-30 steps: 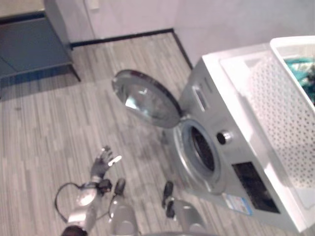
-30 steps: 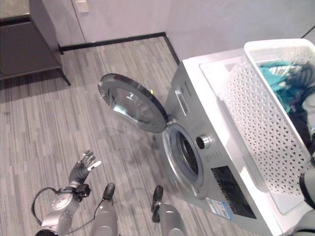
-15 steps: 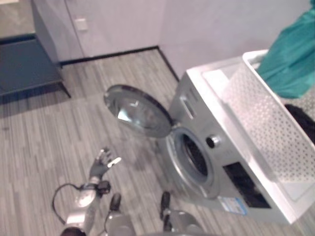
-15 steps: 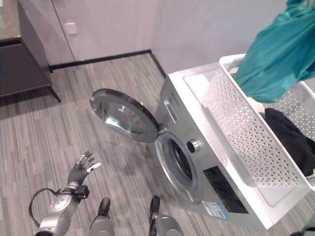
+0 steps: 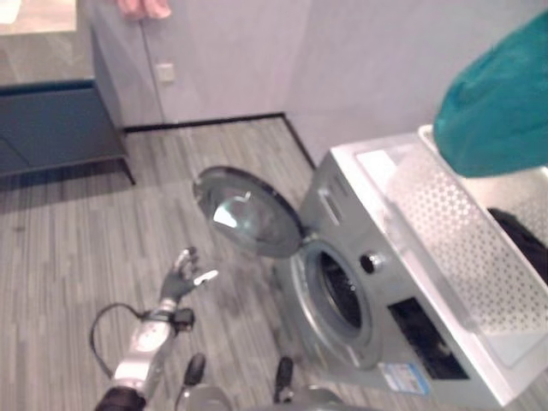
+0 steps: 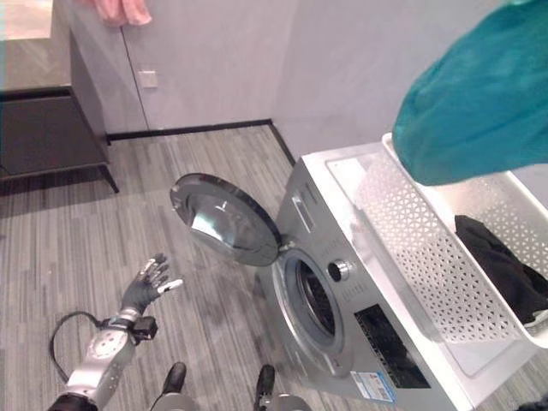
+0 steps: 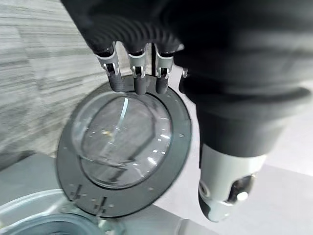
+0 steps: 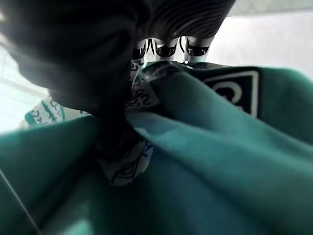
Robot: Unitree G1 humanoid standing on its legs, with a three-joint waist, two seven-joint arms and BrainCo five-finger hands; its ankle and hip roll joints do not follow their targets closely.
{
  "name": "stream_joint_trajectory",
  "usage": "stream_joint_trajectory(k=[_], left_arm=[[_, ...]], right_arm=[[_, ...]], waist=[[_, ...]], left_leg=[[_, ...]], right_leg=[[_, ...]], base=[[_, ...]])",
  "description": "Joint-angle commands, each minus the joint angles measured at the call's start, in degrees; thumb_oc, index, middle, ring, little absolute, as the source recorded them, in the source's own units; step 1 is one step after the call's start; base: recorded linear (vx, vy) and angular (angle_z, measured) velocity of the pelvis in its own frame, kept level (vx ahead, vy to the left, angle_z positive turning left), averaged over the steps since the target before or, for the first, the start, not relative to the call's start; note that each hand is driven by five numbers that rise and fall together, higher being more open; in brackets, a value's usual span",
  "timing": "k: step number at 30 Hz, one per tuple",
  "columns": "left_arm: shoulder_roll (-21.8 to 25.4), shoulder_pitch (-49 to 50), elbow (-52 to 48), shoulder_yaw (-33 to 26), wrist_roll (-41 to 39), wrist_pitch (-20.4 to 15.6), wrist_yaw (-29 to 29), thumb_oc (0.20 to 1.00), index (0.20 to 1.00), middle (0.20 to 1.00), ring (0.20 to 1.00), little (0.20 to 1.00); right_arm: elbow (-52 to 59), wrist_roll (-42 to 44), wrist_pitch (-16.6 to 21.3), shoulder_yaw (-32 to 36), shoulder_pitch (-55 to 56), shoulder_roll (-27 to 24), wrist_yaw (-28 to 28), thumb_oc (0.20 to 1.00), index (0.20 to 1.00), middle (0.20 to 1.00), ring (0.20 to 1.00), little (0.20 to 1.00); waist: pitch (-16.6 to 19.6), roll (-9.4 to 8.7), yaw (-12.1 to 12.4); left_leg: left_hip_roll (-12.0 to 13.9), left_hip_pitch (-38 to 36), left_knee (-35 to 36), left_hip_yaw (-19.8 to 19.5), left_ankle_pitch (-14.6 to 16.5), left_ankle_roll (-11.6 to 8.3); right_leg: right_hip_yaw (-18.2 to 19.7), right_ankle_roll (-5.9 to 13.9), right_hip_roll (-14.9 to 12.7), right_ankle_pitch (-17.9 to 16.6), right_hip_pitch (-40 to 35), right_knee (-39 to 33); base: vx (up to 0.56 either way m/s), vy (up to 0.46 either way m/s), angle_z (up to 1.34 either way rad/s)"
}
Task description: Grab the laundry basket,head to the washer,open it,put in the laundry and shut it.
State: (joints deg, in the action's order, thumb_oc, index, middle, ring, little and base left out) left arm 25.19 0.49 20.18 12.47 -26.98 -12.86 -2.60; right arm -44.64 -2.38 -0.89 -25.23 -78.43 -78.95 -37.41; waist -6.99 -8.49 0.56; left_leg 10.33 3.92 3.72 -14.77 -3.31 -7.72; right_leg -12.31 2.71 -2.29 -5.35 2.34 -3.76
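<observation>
Grey wood-look plank floor all over. Dark low cabinet at far left against pale wall, standing on thin leg. White wall plate just right of cabinet. Black baseboard runs along foot of wall. Pink cloth hanging at top edge, above cabinet corner.
</observation>
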Motion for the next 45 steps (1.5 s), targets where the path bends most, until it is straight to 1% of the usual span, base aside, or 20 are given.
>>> stream_joint_trajectory(k=[1, 5, 7, 8, 9, 11, 14, 17, 18, 19, 21, 24, 25, 28, 29, 35, 37, 38, 39, 45], left_arm=[[6.83, -3.06, -6.29, 0.07, 2.25, -4.29, -1.93, 1.0, 1.0, 1.0, 1.0, 1.0], [9.7, -3.23, -9.88, -0.81, 3.26, -5.45, -2.8, 1.0, 1.0, 1.0, 1.0, 1.0], [11.11, -3.61, -12.02, -1.19, 4.42, -5.68, -3.24, 1.0, 1.0, 1.0, 1.0, 1.0], [10.95, -3.6, -12.06, -1.24, 4.43, -5.65, -3.25, 1.0, 1.0, 1.0, 1.0, 1.0], [13.93, -4.29, -16.06, -2.12, 5.86, -5.64, -2.89, 1.0, 1.0, 1.0, 1.0, 1.0], [14.71, -4.57, -18.05, -3.12, 6.07, -5.29, -3.1, 1.0, 1.0, 1.0, 1.0, 1.0], [17.58, -6.48, -22.31, -5.09, 7.76, -5.2, -3.52, 1.0, 1.0, 1.0, 1.0, 1.0], [19.64, -9.66, -24.63, -6.64, 10.01, -5.45, -4.85, 1.0, 1.0, 1.0, 1.0, 1.0], [21.0, -12.34, -25.21, -7.59, 11.96, -5.62, -6.33, 1.0, 1.0, 1.0, 1.0, 1.0], [21.13, -12.37, -25.15, -7.58, 12.0, -5.62, -6.37, 1.0, 1.0, 1.0, 1.0, 1.0], [21.98, -17.0, -24.82, -7.24, 12.89, -5.67, -8.0, 1.0, 1.0, 1.0, 1.0, 1.0], [22.83, -25.38, -21.64, -4.48, 12.57, -5.16, -9.62, 1.0, 1.0, 1.0, 1.0, 1.0], [22.35, -30.91, -19.08, -1.86, 10.94, -3.66, -9.63, 1.0, 1.0, 1.0, 1.0, 1.0], [22.51, -35.87, -16.95, 0.76, 9.92, -2.45, -9.43, 1.0, 1.0, 1.0, 1.0, 1.0], [22.12, -39.51, -15.93, 3.05, 7.0, -1.65, -8.55, 1.0, 1.0, 1.0, 1.0, 1.0], [22.39, -49.24, -12.86, 11.42, -4.96, 0.34, -5.27, 1.0, 1.0, 1.0, 1.0, 1.0], [23.28, -54.2, -12.14, 17.36, -11.49, 1.12, -3.36, 1.0, 1.0, 1.0, 1.0, 1.0], [23.3, -54.52, -11.97, 17.61, -11.65, 1.06, -3.28, 1.0, 1.0, 1.0, 1.0, 1.0], [23.89, -55.96, -12.62, 19.06, -15.32, 0.93, -3.26, 1.0, 1.0, 1.0, 1.0, 1.0], [27.64, -58.23, -16.68, 28.33, -28.3, 1.12, -1.3, 1.0, 1.0, 1.0, 1.0, 1.0]], right_arm=[[-2.05, 0.0, 2.5, -5.07, -10.18, -4.11, -2.79, 0.2, 0.2, 0.2, 0.2, 0.2], [-2.71, 0.64, 3.65, -9.52, -14.53, -3.61, -2.87, 0.2, 0.2, 0.2, 0.2, 0.2], [-3.9, 1.58, 4.05, -13.91, -19.05, -3.53, -1.97, 0.2, 0.2, 0.2, 0.2, 0.2], [-4.09, 1.65, 4.08, -14.71, -19.86, -3.44, -1.94, 0.2, 0.2, 0.2, 0.2, 0.2], [-5.76, 3.15, 4.02, -19.43, -24.76, -3.1, -0.47, 0.2, 0.2, 0.2, 0.2, 0.2], [-5.94, 3.71, 3.86, -22.39, -27.87, -1.91, 0.19, 0.2, 0.2, 0.2, 0.2, 0.2], [-4.72, 3.65, 3.26, -23.99, -29.51, -0.12, 1.3, 0.2, 0.2, 0.2, 0.2, 0.2], [-0.72, 2.13, 2.35, -21.81, -27.4, 2.58, 2.0, 0.2, 0.2, 0.2, 0.2, 0.2], [2.94, 0.53, 1.67, -19.21, -25.18, 4.63, 2.31, 0.2, 0.2, 0.2, 0.2, 0.2], [3.16, 0.42, 1.54, -18.68, -24.72, 4.62, 2.31, 0.2, 0.2, 0.2, 0.2, 0.2], [6.31, -0.97, 0.92, -15.95, -22.29, 7.96, 2.13, 0.2, 0.2, 0.2, 0.2, 0.2], [11.88, -2.26, 0.89, -10.89, -18.27, 11.72, 2.49, 0.2, 0.2, 0.2, 0.2, 0.2], [15.66, -3.31, 0.81, -8.54, -15.66, 15.56, 3.38, 0.2, 0.2, 0.2, 0.2, 0.2], [19.04, -5.13, -0.06, -5.3, -12.78, 18.09, 4.15, 0.2, 0.2, 0.2, 0.2, 0.2], [21.27, -6.55, -0.51, -3.43, -10.89, 22.06, 4.89, 0.2, 0.2, 0.2, 0.2, 0.2], [25.93, -11.59, -2.24, -1.58, -7.84, 30.23, 7.04, 0.2, 0.2, 0.2, 0.2, 0.2], [25.84, -14.31, -3.05, -3.37, -7.55, 32.91, 7.54, 0.2, 0.2, 0.2, 0.2, 0.2], [25.85, -14.35, -3.06, -3.22, -7.51, 32.82, 7.53, 0.2, 0.2, 0.2, 0.2, 0.2], [25.71, -15.43, -3.67, -4.4, -8.46, 34.53, 7.81, 0.2, 0.2, 0.2, 0.2, 0.2], [24.59, -16.06, -4.81, -6.86, -7.56, 36.72, 7.62, 0.2, 0.2, 0.2, 0.2, 0.2]], waist=[[3.09, -4.67, 1.17], [3.38, -5.92, 1.74], [3.82, -6.11, 1.1], [3.81, -5.95, 1.04], [4.73, -5.91, 0.11], [4.7, -5.21, 0.07], [4.33, -4.71, -0.06], [3.48, -4.14, -0.45], [2.48, -3.99, -0.82], [2.62, -3.97, -0.64], [1.1, -3.42, -1.47], [0.05, -1.64, -1.62], [0.1, -0.16, -2.08], [0.39, 0.44, -1.67], [0.78, 1.59, -1.0], [2.11, 3.37, 1.5], [2.46, 3.39, 4.17], [2.39, 3.18, 4.26], [2.56, 2.89, 5.72], [4.53, 2.69, 7.14]], left_leg=[[3.84, -2.74, -9.14, 2.72, 9.32, -0.34], [4.79, -2.66, -11.46, -2.74, 9.09, -1.11], [4.63, -2.54, -11.36, -4.68, 10.85, -0.88], [4.61, -2.48, -11.41, -4.73, 10.87, -0.87], [3.68, -2.62, -11.7, -3.89, 13.91, -0.14], [2.47, -2.95, -12.58, -3.49, 15.36, 0.57], [-0.24, -3.2, -14.76, -2.39, 17.79, 2.18], [-3.81, -2.99, -16.91, -0.52, 19.88, 4.33], [-5.93, -2.35, -18.26, 1.12, 20.13, 5.22], [-5.8, -2.52, -18.38, 1.38, 20.69, 5.43], [-7.7, -1.87, -19.42, 3.11, 20.38, 6.42], [-8.24, -1.11, -21.02, 6.16, 21.17, 8.12], [-8.71, -0.69, -20.89, 7.6, 20.37, 8.9], [-9.08, -0.39, -20.31, 8.7, 19.85, 9.66], [-9.41, 0.23, -19.77, 10.13, 18.96, 10.32], [-9.68, 1.09, -17.25, 13.8, 16.31, 11.38], [-10.15, 2.58, -17.32, 15.82, 15.48, 11.4], [-10.29, 2.72, -17.24, 15.91, 15.08, 11.44], [-9.98, 3.46, -17.05, 17.5, 14.52, 11.07], [-9.13, 3.47, -14.45, 17.74, 12.75, 10.12]], right_leg=[[3.68, 2.85, -2.6, 10.41, 0.67, 9.88], [6.28, 3.01, -1.41, 9.99, 0.9, 9.81], [6.67, 3.35, -1.51, 9.68, 0.98, 9.68], [6.64, 3.36, -1.51, 9.68, 0.98, 9.67], [6.74, 4.35, -2.97, 9.03, 0.65, 9.53], [7.91, 5.04, -3.92, 8.19, 0.9, 9.56], [10.54, 6.36, -5.71, 5.68, 1.79, 9.71], [13.64, 7.96, -8.22, 1.79, 3.1, 8.72], [15.59, 8.74, -9.81, -3.36, 4.42, 7.93], [15.78, 8.89, -9.68, -3.18, 4.25, 7.69], [17.4, 9.29, -10.96, -8.9, 6.24, 7.17], [16.25, 8.39, -10.73, -6.13, 6.46, 6.77], [14.63, 7.83, -10.76, -4.47, 5.79, 7.29], [13.43, 7.53, -10.82, -3.1, 5.15, 8.42], [11.64, 6.98, -10.94, -1.12, 4.31, 9.64], [6.22, 6.2, -11.56, 3.03, 1.56, 13.25], [2.5, 6.35, -12.33, 5.52, -2.1, 12.28], [2.5, 6.34, -12.45, 5.16, -2.06, 11.97], [-0.58, 7.28, -14.52, 3.05, -2.72, 10.27], [-1.8, 7.87, -14.23, 2.02, -5.04, 5.12]], base=[[0.01, -0.001, 0.06], [-0.01, 0.016, -0.16], [-0.01, 0.069, -0.08], [0.01, 0.254, 0.0], [0.01, 0.222, 0.02], [-0.02, 0.282, -0.02], [-0.06, 0.337, -0.27], [-0.15, 0.3, -0.47], [-0.13, 0.313, -0.6], [-0.18, 0.272, -0.98], [-0.19, 0.217, -0.83], [-0.24, 0.261, -0.49], [-0.15, 0.178, -0.78], [-0.18, 0.143, -0.97], [-0.11, 0.083, -0.55], [-0.16, 0.078, -0.61], [-0.22, 0.008, -0.38], [-0.25, -0.073, -0.47], [-0.14, -0.067, -0.61], [-0.05, -0.088, -0.46]])
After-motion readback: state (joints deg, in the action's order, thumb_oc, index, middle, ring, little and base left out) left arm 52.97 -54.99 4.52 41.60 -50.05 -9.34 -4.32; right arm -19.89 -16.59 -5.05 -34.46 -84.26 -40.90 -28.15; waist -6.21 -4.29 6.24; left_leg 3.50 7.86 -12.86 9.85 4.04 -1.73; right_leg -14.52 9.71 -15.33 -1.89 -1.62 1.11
